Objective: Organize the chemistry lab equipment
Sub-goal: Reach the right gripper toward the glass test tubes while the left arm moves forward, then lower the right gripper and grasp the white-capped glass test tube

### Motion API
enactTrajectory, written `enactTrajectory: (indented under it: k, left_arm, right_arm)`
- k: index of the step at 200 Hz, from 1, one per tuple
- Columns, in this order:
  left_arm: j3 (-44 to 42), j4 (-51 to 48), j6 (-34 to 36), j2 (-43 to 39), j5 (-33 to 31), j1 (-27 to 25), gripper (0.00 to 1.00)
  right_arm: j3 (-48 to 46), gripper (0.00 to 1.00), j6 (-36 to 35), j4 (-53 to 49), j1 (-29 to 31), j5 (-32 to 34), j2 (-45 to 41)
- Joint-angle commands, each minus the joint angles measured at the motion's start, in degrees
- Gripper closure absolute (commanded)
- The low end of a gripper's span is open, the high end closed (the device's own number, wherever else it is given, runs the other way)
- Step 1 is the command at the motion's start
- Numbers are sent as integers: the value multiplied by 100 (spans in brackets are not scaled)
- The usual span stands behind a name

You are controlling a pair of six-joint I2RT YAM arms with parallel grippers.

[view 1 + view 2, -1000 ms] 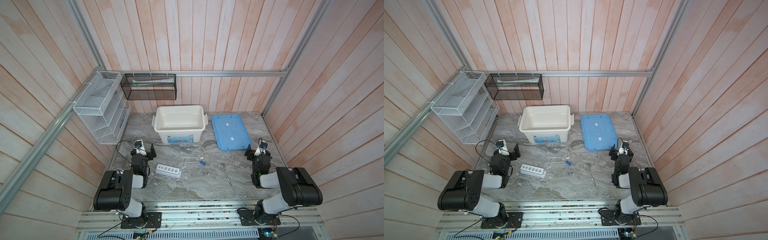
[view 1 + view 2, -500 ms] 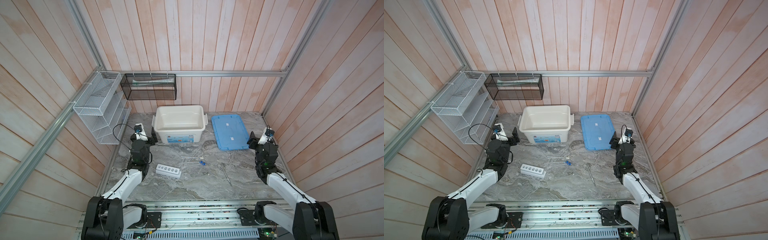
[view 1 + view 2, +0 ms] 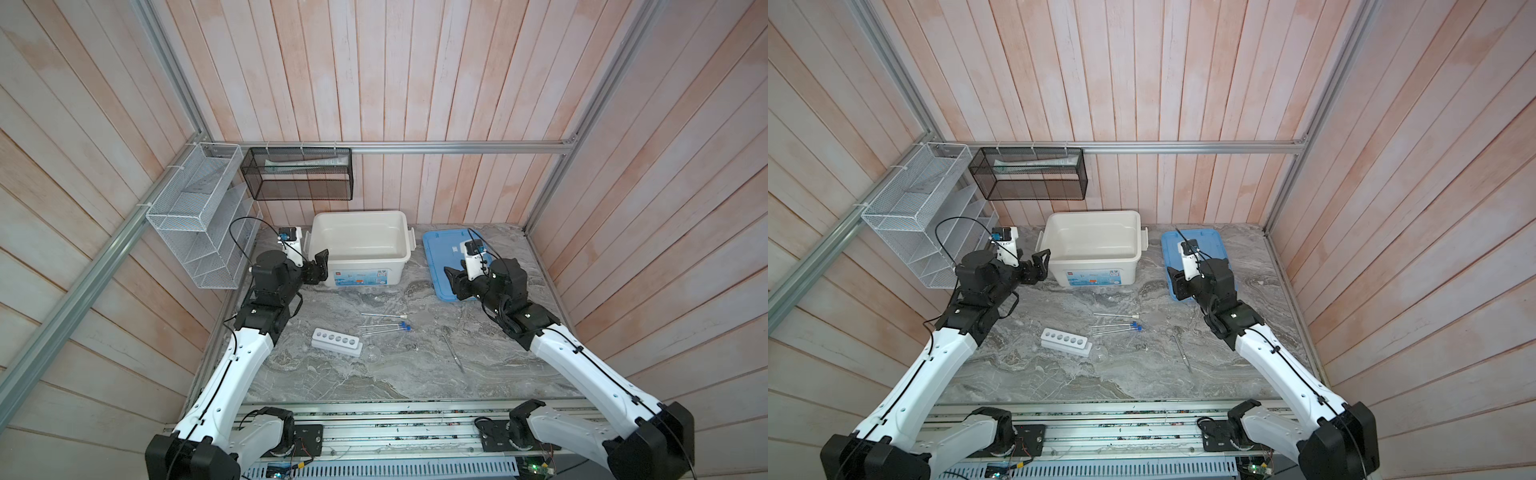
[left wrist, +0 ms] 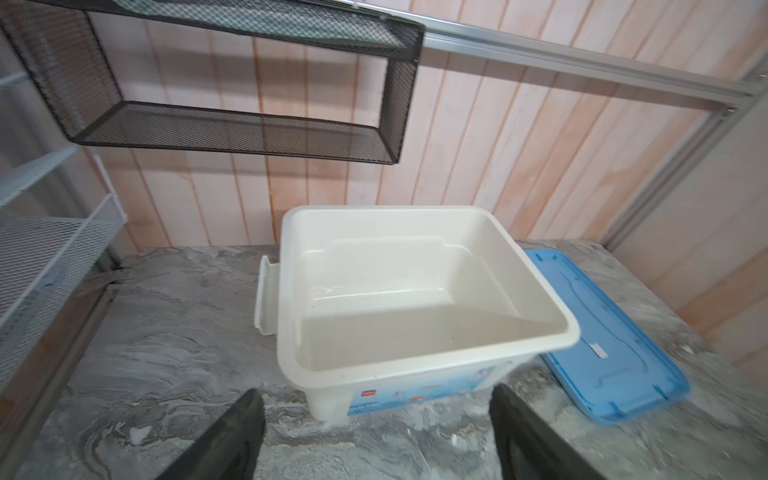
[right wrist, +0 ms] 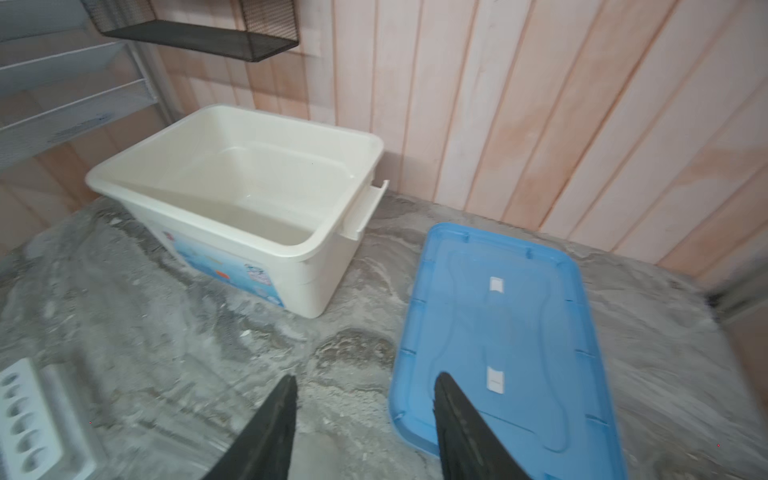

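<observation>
The white six-hole rack (image 3: 336,341) (image 3: 1065,341) lies mid-table, its end also showing in the right wrist view (image 5: 25,419). Right of it lie three thin clear tubes (image 3: 384,323) (image 3: 1116,322), one white-capped and two blue-capped. A small clear flask (image 3: 372,352) (image 3: 1100,353) rests beside the rack. The metal spatula (image 3: 453,351) (image 3: 1181,348) lies further right. My left gripper (image 3: 318,268) (image 3: 1040,266) (image 4: 376,390) hangs open at the bin's front left corner, holding nothing. My right gripper (image 3: 455,282) (image 3: 1175,282) (image 5: 366,376) is open and empty over the lid's near edge.
An open white bin (image 3: 359,266) (image 4: 415,353) (image 5: 232,249) stands at the back centre, its blue lid (image 3: 440,257) (image 4: 615,353) (image 5: 498,324) flat to its right. A black mesh basket (image 3: 297,180) and a white wire shelf (image 3: 195,216) hang on the walls.
Both arms have risen from their folded low poses and reached toward the back of the table. The right jaws have narrowed; the equipment has not moved.
</observation>
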Motion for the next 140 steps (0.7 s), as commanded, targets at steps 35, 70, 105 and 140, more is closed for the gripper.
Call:
enactTrajectory:
  k: [35,70,105,140]
  left_arm:
    - [-623,-944,275,-624,1369,-10,14]
    - [-943,-742,268,-1046,1100,-10,14]
    - [-1200,-624,251,-1189,969,-4,14]
    - [-1396,-477,258,-1218,889,-4,14]
  right_arm:
    - [911,57,-984,-1106,1138,-761,1483]
    - [1333,65,-1315,-1038,1275,-822,2466]
    - [1683,66,-1512,-1154,1288,-1159,3189]
    - [2022,71,-1931,-1405,1337,-1033,3849]
